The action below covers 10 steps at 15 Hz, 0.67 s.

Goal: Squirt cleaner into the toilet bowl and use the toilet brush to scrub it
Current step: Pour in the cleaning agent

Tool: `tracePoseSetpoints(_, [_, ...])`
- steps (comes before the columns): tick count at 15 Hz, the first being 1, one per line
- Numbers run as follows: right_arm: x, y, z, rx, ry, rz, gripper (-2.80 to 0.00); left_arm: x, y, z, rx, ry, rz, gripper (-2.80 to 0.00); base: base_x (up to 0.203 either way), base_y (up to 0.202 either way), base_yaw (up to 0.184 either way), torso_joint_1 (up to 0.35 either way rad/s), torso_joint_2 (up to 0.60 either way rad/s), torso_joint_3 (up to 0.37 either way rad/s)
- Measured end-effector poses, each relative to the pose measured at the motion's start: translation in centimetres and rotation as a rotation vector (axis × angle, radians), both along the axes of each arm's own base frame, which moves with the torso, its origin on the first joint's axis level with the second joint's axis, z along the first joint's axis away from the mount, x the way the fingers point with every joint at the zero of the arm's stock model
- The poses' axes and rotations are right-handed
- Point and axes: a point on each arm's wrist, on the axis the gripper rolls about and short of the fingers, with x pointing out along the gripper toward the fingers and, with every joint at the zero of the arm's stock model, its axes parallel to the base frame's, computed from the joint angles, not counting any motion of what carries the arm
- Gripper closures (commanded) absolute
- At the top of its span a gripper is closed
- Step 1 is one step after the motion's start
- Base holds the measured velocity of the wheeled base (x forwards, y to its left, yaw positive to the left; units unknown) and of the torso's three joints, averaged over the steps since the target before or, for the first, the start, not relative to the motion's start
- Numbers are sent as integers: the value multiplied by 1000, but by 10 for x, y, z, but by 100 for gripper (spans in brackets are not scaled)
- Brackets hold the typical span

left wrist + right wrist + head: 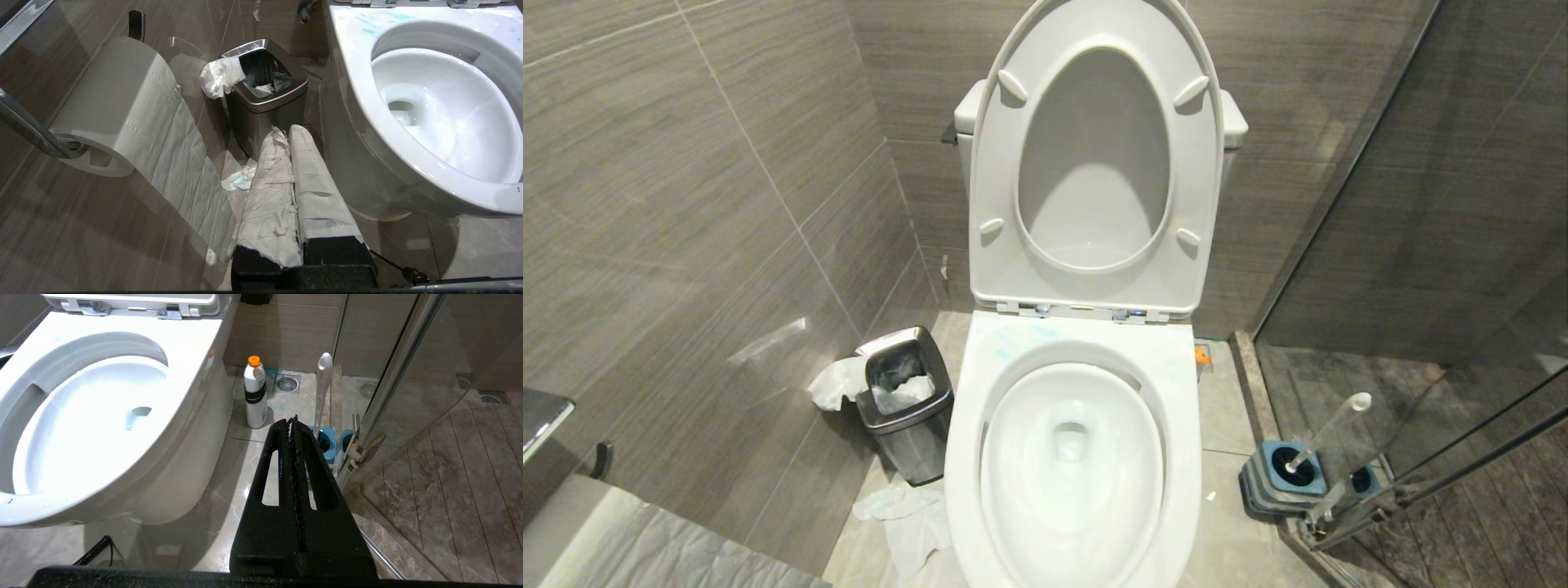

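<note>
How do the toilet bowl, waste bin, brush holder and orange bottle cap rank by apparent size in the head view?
1. Toilet bowl, by far the largest.
2. Waste bin.
3. Brush holder, smaller than the bin though nearer the camera.
4. Orange bottle cap, only a sliver showing, so its rank is unsure.

toilet bowl (1176,457): glossy white ceramic | waste bin (907,408): brushed steel | wall (686,204): glossy tile

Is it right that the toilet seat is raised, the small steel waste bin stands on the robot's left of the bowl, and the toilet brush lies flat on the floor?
Not quite. The toilet brush does not lie on the floor: it stands tilted in its blue-topped holder, as the head view shows. The seat is raised and the waste bin is left of the toilet bowl.
</note>
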Motion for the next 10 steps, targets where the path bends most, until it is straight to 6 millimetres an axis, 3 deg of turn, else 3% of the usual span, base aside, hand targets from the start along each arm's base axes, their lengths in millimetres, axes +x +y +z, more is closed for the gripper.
tracePoseSetpoints(10, [0, 0, 0, -3, 1, -1, 0, 0, 0, 0, 0, 0, 0, 0, 0, 0, 0, 0, 0, 0])
